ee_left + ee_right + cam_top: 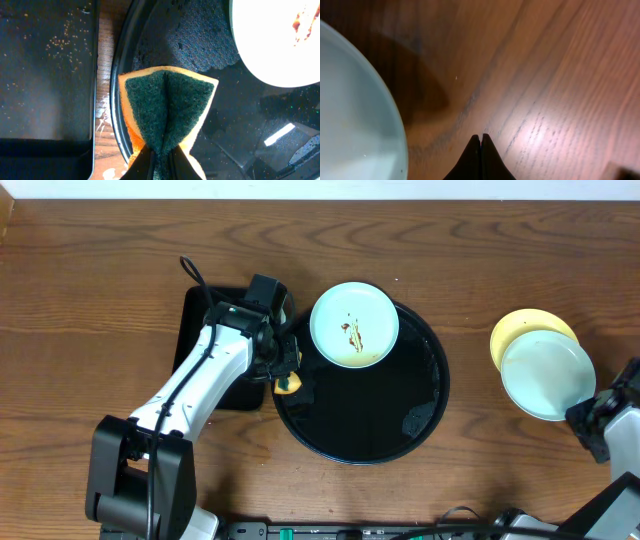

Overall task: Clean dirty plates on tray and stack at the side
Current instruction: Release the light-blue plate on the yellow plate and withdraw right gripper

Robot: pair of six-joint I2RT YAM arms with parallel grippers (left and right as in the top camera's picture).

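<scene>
tray (400,430): smeared mint plate (354,325) | counter (100,260): plain mint plate (547,375) atop yellow plate (525,325) | left claw (160,161) pinching sponge (167,107) | right claw (480,142) closed, empty

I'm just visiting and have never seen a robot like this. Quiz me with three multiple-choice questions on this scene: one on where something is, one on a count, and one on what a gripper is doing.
1. Where does the sauce-smeared plate lie?
A. on the round black tray
B. on a shelf
C. on the floor

2. How many plates are stacked to the right of the tray?
A. one
B. four
C. two

3. What is the left gripper doing?
A. hanging open, empty
B. shut on a folded sponge
C. shut on a cup

Answers:
1 A: in the overhead view it sits at the tray's upper left.
2 C: a mint-blue plate rests on a yellow plate.
3 B: the left wrist view shows the sponge pinched and creased between its fingers.
</scene>
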